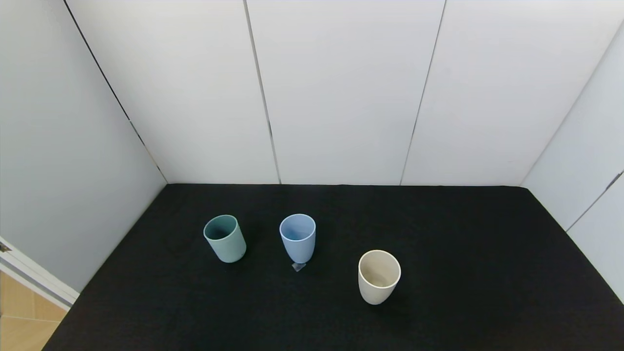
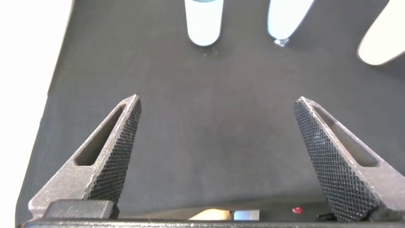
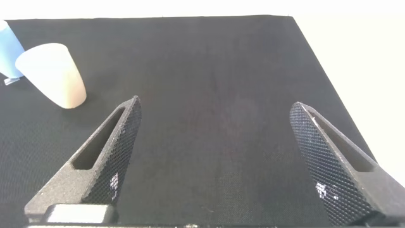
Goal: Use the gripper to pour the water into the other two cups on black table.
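- Where the head view is taken, three cups are seen upright on the black table (image 1: 438, 273): the pale blue cup (image 1: 298, 238) is used as landmark, with the teal-green cup (image 1: 224, 239) set apart on its left and the cream-white cup (image 1: 379, 276) placed to its right and nearer the robot. A small clear scrap (image 1: 298, 266) is found touching the blue cup's base. No arm is shown, and no water can be made out.
- From the left wrist, the left pincer (image 2: 217, 107) is seen spread wide with nothing held, above bare table (image 2: 215, 145); the blue cup (image 2: 288, 19) is seen well beyond it, between the teal-green cup (image 2: 204, 22) and the cream-white cup (image 2: 383, 41).
- From the right wrist, the right pincer (image 3: 215, 109) is likewise spread wide and empty; the cream-white cup (image 3: 54, 75) is seen just beside the blue cup (image 3: 9, 54).
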